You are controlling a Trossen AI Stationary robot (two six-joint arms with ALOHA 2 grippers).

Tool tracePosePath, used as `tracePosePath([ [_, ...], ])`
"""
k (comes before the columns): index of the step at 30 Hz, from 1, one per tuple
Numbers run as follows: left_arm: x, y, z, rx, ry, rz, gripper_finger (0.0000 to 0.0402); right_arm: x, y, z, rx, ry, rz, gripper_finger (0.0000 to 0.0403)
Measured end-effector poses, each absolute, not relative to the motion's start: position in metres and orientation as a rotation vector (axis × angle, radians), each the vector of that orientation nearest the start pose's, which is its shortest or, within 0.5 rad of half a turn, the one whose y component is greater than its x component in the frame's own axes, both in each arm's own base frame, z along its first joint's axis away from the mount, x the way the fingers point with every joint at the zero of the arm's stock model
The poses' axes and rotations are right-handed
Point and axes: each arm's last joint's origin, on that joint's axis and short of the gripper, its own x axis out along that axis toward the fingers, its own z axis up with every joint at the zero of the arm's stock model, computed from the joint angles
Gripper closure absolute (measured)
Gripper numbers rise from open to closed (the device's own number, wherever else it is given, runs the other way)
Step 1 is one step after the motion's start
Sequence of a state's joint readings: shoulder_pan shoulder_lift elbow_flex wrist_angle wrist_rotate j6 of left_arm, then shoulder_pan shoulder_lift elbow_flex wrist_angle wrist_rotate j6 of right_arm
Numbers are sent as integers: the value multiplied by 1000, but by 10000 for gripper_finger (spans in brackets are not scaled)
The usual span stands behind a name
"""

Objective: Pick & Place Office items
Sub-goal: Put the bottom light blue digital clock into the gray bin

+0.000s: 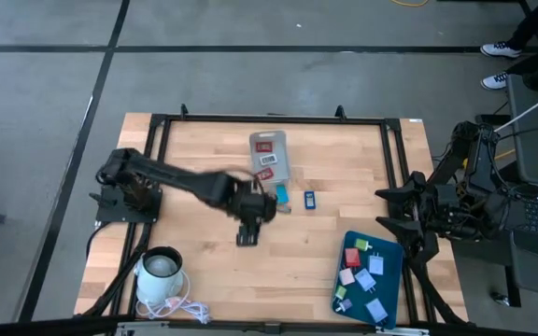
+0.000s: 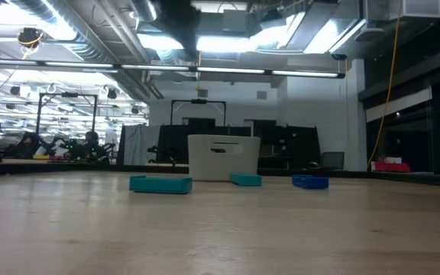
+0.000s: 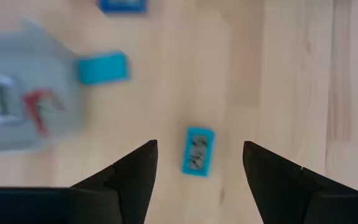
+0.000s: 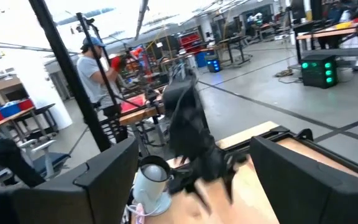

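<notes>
Light-blue office item (image 3: 197, 151) lies flat on tabletop (image 1: 213, 252) near grey bin (image 1: 269, 154), below my left jaws (image 3: 199, 163), part open, empty. Step: approach. Next: descend, close. Right arm parked beside tray (image 1: 390, 289).

**Colours on the table**

We see a pale wood table (image 1: 213, 271) with a black frame. The bin (image 1: 269, 154) is translucent grey, and the pieces (image 1: 264, 147) in it are two red with white marks and one white with dark marks. Beside it lie a teal piece (image 3: 102, 67) and a blue piece (image 1: 310, 198). Under the left gripper (image 3: 199, 163), whose fingers are black, a light blue piece (image 3: 197, 151) carries a dark pattern. The tray (image 1: 388, 280) is dark teal and bears red, pink, green and light blue pieces. The mug (image 1: 162, 271) is white, with a white cable (image 1: 180, 308). Both arms are black.
</notes>
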State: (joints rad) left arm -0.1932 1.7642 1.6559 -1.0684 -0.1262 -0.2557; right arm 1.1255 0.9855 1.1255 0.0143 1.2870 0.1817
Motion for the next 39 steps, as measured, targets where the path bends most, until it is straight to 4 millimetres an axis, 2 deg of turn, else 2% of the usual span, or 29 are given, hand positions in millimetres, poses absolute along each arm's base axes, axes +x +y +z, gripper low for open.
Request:
tracePosePath([
  [4, 353, -87, 268, -17, 1226, 75, 154, 104, 153, 429, 327, -70, -168, 88],
  [8, 354, -91, 230, 25, 1304, 119, 147, 104, 153, 429, 342, -72, -164, 88],
  [14, 358, -86, 205, 37, 1296, 75, 150, 104, 153, 429, 351, -72, -162, 88],
  [26, 354, -62, 181, 10, 1335, 77, 150, 104, 154, 429, 361, -71, -132, 88],
  [32, 358, -61, 173, -23, 1287, 56, 150, 104, 154, 428, 358, -70, -132, 87],
  [39, 360, -63, 158, -49, 1334, 38, 150, 104, 154, 428, 356, -69, -132, 87],
])
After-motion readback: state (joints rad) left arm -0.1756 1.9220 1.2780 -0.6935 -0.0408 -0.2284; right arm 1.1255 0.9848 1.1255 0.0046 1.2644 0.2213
